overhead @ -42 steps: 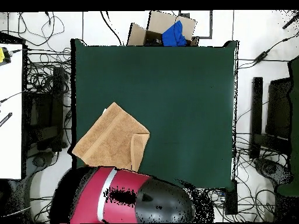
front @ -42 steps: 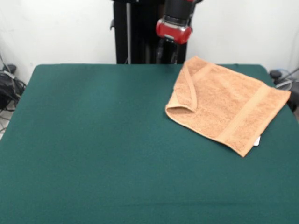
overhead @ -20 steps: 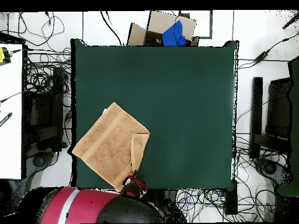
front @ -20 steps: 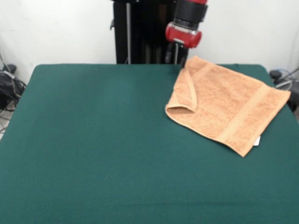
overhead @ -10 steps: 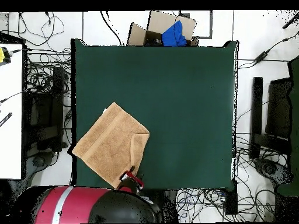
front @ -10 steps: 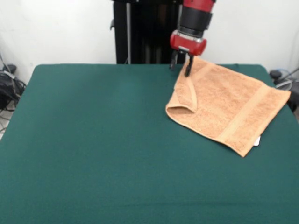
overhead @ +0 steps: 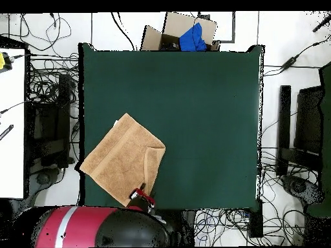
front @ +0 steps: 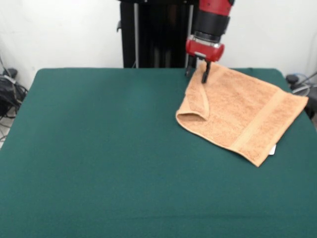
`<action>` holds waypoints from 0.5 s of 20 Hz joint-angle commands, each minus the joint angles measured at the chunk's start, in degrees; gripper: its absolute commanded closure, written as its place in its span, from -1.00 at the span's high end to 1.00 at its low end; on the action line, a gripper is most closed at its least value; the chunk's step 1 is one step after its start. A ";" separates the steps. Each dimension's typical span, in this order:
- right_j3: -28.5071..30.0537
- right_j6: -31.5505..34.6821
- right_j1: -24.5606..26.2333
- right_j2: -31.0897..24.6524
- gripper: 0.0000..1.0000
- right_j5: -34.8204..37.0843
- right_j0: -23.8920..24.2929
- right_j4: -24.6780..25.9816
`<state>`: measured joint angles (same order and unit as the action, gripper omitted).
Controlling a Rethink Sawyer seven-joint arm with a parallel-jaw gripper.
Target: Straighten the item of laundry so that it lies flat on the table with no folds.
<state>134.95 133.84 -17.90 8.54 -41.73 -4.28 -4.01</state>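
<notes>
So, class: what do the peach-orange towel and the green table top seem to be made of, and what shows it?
The towel: soft looped terry, probably cotton, going by its nubby matte pile and the flatter woven band. The table: a dark green, felt-like cloth covering, matte with no shine; what lies beneath is hidden.

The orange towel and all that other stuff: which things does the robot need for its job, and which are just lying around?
For the job:
- small peach-orange terry towel, one side strip folded over
- dark green felt-topped table
- red and black robot hand, open at the towel's far corner

Just lying about:
- brown cardboard box with blue cloth
- tangled black cables on the floor
</notes>
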 commanded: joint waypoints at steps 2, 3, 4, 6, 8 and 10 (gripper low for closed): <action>-4.35 13.03 1.50 -6.46 1.00 3.40 -0.81 -5.76; -4.25 12.96 1.36 -6.44 1.00 3.55 -0.87 -5.79; -4.15 12.90 1.22 -6.42 1.00 3.71 -0.92 -5.83; -3.74 12.77 0.65 -6.46 1.00 4.15 -1.01 -5.99; -3.52 12.49 0.37 -6.45 1.00 4.38 -0.92 -6.03; -3.63 12.20 0.53 -6.40 1.00 4.35 -0.58 -5.70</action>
<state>134.96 133.84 -18.08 7.39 -41.72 -4.55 -4.36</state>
